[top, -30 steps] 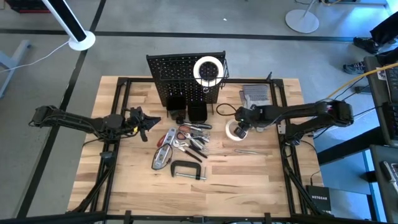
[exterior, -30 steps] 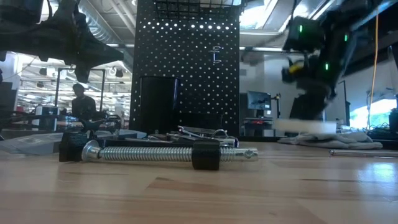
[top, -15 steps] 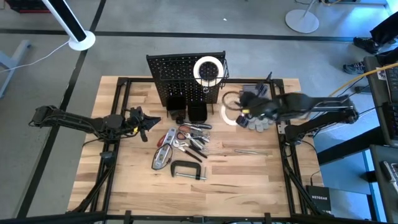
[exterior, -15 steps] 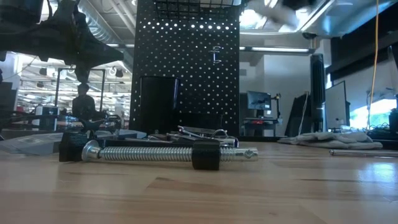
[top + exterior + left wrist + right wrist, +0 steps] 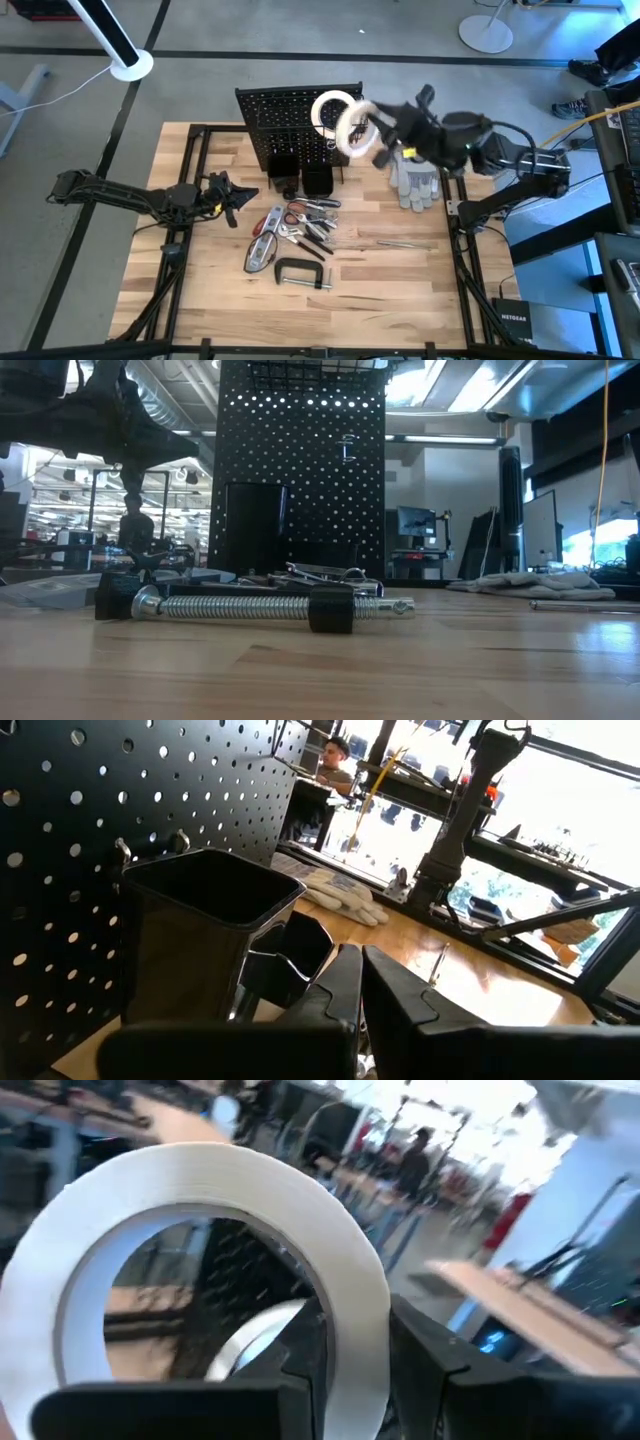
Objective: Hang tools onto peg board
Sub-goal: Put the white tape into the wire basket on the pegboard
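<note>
I have the white tape roll point(image 5: 352, 128) pinched through its wall in my right gripper point(image 5: 378, 138), one finger inside the ring and one outside, lifted clear of the table point(image 5: 400, 290) and carried up beside the peg board point(image 5: 290, 125). In the high view the roll hangs just at the board's top corner on my right arm's side, near a second white ring point(image 5: 328, 110) already sitting up by the wire basket. My right wrist view shows the roll point(image 5: 200, 1270) face-on, its open centre turned toward the dark perforated panel point(image 5: 235, 1280) beyond. That is what the next move turns on, I judge: the hole must line up with a peg, and the board lies off to the left of where my fingers point, so the roll must first swing over to it. My left gripper point(image 5: 232, 195) waits closed and empty, low over the table beside the board's small black bin point(image 5: 205, 910); the pliers point(image 5: 305, 225), red utility knife point(image 5: 266, 222) and C-clamp point(image 5: 300, 272) lie farther from it.
</note>
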### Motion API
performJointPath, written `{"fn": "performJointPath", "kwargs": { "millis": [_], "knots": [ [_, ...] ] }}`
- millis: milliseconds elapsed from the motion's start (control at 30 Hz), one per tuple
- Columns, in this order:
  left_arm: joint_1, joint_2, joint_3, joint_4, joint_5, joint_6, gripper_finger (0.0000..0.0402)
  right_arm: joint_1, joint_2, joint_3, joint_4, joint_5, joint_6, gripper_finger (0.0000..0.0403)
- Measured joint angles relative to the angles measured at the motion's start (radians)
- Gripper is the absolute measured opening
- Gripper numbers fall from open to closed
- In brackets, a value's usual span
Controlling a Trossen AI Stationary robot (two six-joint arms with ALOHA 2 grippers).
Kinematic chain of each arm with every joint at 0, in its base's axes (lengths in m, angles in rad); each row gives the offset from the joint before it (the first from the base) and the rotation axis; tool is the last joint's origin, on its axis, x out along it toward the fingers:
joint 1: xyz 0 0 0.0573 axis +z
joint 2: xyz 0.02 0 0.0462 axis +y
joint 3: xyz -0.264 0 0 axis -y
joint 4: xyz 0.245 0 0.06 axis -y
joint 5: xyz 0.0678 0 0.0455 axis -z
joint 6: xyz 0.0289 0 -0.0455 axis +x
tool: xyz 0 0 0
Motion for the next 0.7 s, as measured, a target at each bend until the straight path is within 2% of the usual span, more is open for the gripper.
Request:
{"fn": "performJointPath", "kwargs": {
  "millis": [233, 433, 567, 700],
  "knots": [
    [0.0, 0.0, 0.0, -0.009, 0.0, -0.009, 0.0001, -0.131, 0.211, 0.241, -0.025, 0.0, -0.109, 0.0078],
    [0.0, 0.0, 0.0, -0.012, 0.0, -0.011, 0.0001, -0.2, 0.368, 0.45, -0.232, 0.054, -0.102, 0.008],
    [0.0, 0.0, -0.001, -0.012, 0.0, -0.011, 0.0001, -0.206, 0.402, 0.486, -0.344, 0.062, -0.056, 0.0079],
    [0.0, 0.0, -0.001, -0.013, 0.0, -0.006, 0.0001, -0.189, 0.403, 0.488, -0.372, 0.05, -0.043, 0.0079]
  ]
}}
